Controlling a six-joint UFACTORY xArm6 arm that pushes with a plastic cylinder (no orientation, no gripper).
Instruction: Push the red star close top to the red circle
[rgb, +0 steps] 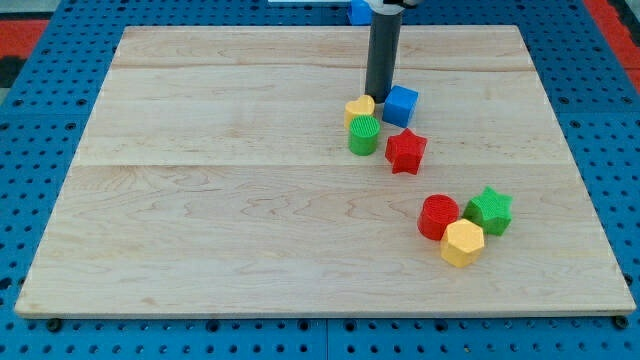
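The red star (405, 151) lies right of the board's middle. The red circle (437, 216) lies lower right of it, about a block's width of bare board between them. My tip (379, 95) rests on the board just above and left of the red star, between the yellow heart (359, 107) and the blue cube (400, 105). The tip does not touch the red star.
A green cylinder (363, 134) stands just left of the red star, below the yellow heart. A green star (490, 210) and a yellow hexagon (462, 242) press against the red circle on its right and lower right. Another blue block (359, 11) lies beyond the wooden board's (200, 200) top edge.
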